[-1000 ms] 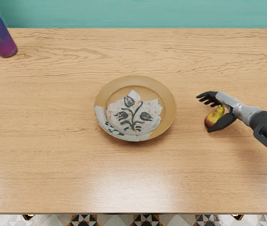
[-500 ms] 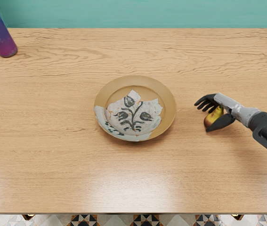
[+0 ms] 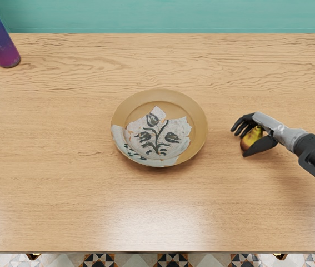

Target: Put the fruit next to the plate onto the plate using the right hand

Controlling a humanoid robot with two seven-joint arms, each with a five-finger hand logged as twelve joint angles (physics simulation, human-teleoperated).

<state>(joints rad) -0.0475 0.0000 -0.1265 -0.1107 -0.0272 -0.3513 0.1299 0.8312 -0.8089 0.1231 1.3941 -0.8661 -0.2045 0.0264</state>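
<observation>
The fruit (image 3: 249,139), lying on the tabletop (image 3: 63,167) just to the right of the plate (image 3: 199,119), is between the closing fingers and thumb of the right hand (image 3: 257,129), apparently so that it can be lifted across onto the plate.

Wooden table (image 3: 63,183) before a teal wall (image 3: 168,15)

The light-wood tabletop, with its wavy grain, fills nearly the whole frame. Its far edge runs straight across the top and its near edge across the bottom. The plain wall shows as a narrow band along the top. A strip of patterned tile floor (image 3: 171,260) shows along the bottom, and a soft sheen lies on the wood at lower centre.
</observation>
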